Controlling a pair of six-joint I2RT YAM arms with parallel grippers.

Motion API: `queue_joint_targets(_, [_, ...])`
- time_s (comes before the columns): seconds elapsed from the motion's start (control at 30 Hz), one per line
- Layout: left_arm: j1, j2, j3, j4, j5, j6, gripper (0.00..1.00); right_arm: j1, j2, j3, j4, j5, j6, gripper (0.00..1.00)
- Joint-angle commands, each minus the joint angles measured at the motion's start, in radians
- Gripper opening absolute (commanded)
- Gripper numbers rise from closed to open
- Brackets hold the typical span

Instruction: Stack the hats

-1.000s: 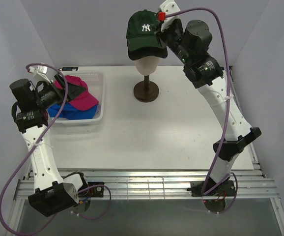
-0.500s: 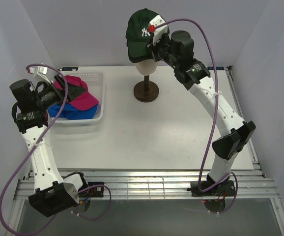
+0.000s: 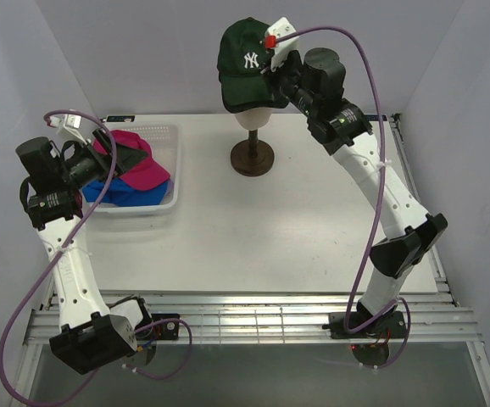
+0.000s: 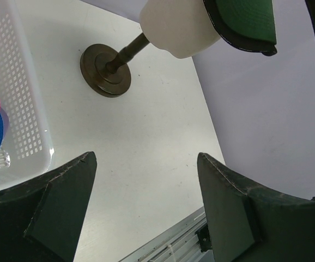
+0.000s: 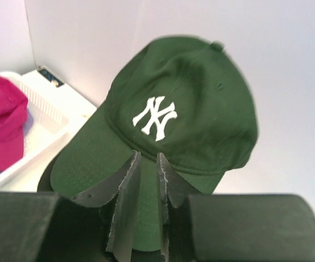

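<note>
1. Near edge: both arm bases sit at the front of the white table [image 3: 270, 237].

2. L side, mid-depth: the L gripper [image 4: 145, 164] hangs over the white basket [image 3: 167, 136]. Its fingers [image 4: 65, 202] are spread wide apart w/ nothing betw. them. In the top view it is well above the magenta hat [image 3: 143, 170], not touching it. The magenta hat lies inside the basket on top of the blue hat [image 3: 122, 195]. The blue one shows only along the near side.

3. Centre, further back: the brown stand [image 3: 253, 158] is upright on its round base, to the R of the basket and apart from it. The cream mannequin head [image 4: 179, 27] sits on top of the post.

4. Far, on the head: the black hat [image 3: 243, 103] shows only as a dark edge. The dark green hat [image 5: 185, 109], w/ white NY logo, sits stacked on top of it. Its brim points toward the near edge of the table.

5. R gripper [image 5: 147, 158]: reaches in from the R at head height. The fingers [image 5: 126, 207] are nearly together at the lower edge of the crown of the dark green hat; green fabric shows in the narrow gap in the wrist view.
</note>
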Motion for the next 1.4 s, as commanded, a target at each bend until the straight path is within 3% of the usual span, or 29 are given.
queue_joint_targets(0.0, [0.005,-0.021,-0.003,0.02,0.022,0.004,0.84,-0.006,-0.061,0.061,0.056,0.013,0.006,0.25])
queue_joint_targets(0.07, [0.005,-0.017,-0.003,0.02,0.019,0.035,0.84,-0.006,-0.097,0.046,0.056,0.005,0.009,0.26])
queue_joint_targets(0.17, [0.005,0.005,0.014,-0.026,-0.077,0.177,0.84,-0.006,-0.176,-0.04,0.053,-0.019,0.008,0.39])
queue_joint_targets(0.23, [0.005,0.061,0.053,-0.107,-0.192,0.274,0.84,-0.005,-0.256,-0.135,0.038,-0.039,0.003,0.48])
queue_joint_targets(0.27, [0.003,0.086,0.064,-0.13,-0.221,0.323,0.85,-0.006,-0.284,-0.169,0.032,-0.041,0.005,0.57])
queue_joint_targets(0.37, [0.005,0.184,0.071,-0.177,-0.384,0.47,0.9,-0.006,-0.392,-0.31,0.01,-0.079,0.023,0.69])
queue_joint_targets(0.47, [0.005,0.236,0.054,-0.148,-0.544,0.57,0.96,-0.006,-0.495,-0.458,0.007,-0.054,0.046,0.74])
queue_joint_targets(0.57, [0.007,0.291,0.077,-0.138,-0.619,0.621,0.98,-0.005,-0.587,-0.616,0.03,0.01,0.066,0.75])
queue_joint_targets(0.8, [-0.01,0.563,0.271,-0.144,-0.561,0.603,0.98,-0.006,-0.713,-0.896,0.131,-0.041,0.104,0.76])
queue_joint_targets(1.1, [-0.046,0.895,0.537,-0.112,-0.663,0.576,0.98,-0.005,-0.767,-1.022,0.167,-0.116,0.12,0.76])
queue_joint_targets(1.23, [-0.069,0.953,0.597,-0.094,-0.662,0.555,0.85,-0.005,-0.767,-1.057,0.177,-0.134,0.126,0.76])
queue_joint_targets(1.27, [-0.078,0.933,0.565,-0.053,-0.65,0.543,0.73,-0.005,-0.761,-1.062,0.17,-0.136,0.127,0.76])
queue_joint_targets(1.37, [-0.085,0.919,0.517,-0.022,-0.648,0.538,0.53,-0.005,-0.759,-1.067,0.167,-0.139,0.127,0.76])
